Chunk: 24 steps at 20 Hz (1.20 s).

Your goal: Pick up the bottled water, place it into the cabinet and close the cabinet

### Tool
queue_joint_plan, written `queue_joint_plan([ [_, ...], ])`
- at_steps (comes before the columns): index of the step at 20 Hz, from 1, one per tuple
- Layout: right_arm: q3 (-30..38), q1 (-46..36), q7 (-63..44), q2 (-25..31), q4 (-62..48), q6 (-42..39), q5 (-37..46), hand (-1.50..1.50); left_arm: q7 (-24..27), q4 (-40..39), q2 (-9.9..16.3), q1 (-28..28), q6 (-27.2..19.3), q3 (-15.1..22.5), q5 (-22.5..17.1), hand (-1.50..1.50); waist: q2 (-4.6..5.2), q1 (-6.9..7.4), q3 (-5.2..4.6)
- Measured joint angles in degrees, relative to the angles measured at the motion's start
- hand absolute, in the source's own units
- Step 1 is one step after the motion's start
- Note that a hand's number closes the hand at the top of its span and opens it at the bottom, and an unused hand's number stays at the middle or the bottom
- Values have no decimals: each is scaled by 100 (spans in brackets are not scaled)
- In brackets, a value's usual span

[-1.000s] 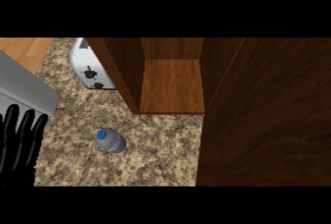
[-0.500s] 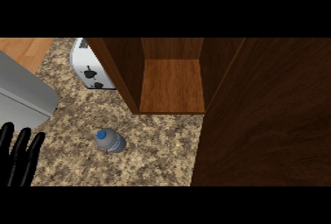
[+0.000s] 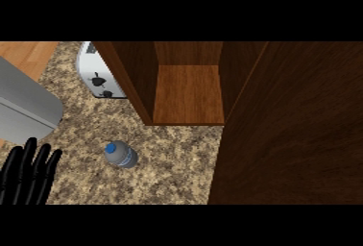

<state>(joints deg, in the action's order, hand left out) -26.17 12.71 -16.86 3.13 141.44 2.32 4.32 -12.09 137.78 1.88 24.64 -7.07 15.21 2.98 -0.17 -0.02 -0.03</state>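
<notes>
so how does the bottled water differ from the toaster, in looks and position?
The bottled water is small, clear and blue-capped; the toaster is bigger, boxy and white. The bottled water stands in the open on the granite counter, apart from everything; the toaster sits further back, partly hidden behind the cabinet wall. The bottle is nearer the left robot hand. Both rest on the counter, untouched.

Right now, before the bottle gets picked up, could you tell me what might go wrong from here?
The bottled water stands upright and apart from the left hand, so a sideways approach could tip it over. The open cabinet door fills the right side, which may crowd the path to the cabinet shelf. The toaster sits right beside the cabinet and could be bumped.
</notes>
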Motion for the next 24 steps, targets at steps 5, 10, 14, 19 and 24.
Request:
queue_joint_plan([
  [5,-109,-201,-189,31,18,182,63,-150,117,-483,-26,-224,-68,-71,105,-150,4,-14,-1],
  [10,-303,-270,-269,86,22,346,118,-150,549,-1193,-65,-306,-67,-315,6,-150,4,-22,-2],
  [14,-377,-379,-403,148,23,468,157,-150,836,-1779,-27,-452,21,-669,-229,-150,5,-24,-4],
  [19,-403,-516,-528,231,23,580,179,-150,1268,-2674,84,-642,233,-1131,-526,-150,6,-32,-4],
  [24,-633,-533,-518,257,4,766,239,-150,1557,-3542,126,-927,386,-1370,-644,-150,5,-47,-3],
])
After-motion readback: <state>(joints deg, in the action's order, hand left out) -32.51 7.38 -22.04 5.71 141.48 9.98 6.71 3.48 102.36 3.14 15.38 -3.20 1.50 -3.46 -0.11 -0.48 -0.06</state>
